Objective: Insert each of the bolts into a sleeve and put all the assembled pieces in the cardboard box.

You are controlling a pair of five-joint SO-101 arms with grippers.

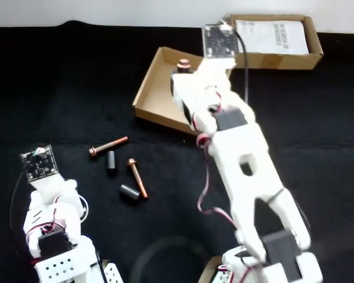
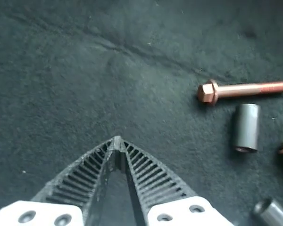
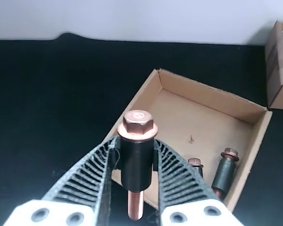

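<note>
A black cloth tabletop (image 1: 59, 76) runs back to a pale wall. In the high view the cardboard box (image 1: 150, 94) lies open near the middle. Much of its inside is hidden under the right arm (image 1: 242, 153), which holds a sleeved bolt (image 1: 183, 65) above it. A second box (image 1: 271, 59) at the far edge carries a white sheet (image 1: 271, 35). A loose bolt (image 1: 109, 145), a second loose bolt (image 1: 137, 177), a grey sleeve (image 1: 111, 160) and a second grey sleeve (image 1: 129, 192) lie apart from the box, ahead of the left arm (image 1: 53, 236), with open cloth around them.

In the left wrist view the left jaws are clenched on nothing, tips meeting over bare cloth. The loose bolt (image 2: 243, 89) and grey sleeve (image 2: 246, 127) lie just beside each other; the second sleeve and second bolt are cut off at the edge.

In the right wrist view the right jaws grasp the sleeved bolt (image 3: 137, 160) by its dark sleeve — upright, head up, thread showing below. The cardboard box (image 3: 207, 92) holds two assembled pieces: one (image 3: 225, 172) lies by the wall, the other is mostly hidden behind a jaw.
</note>
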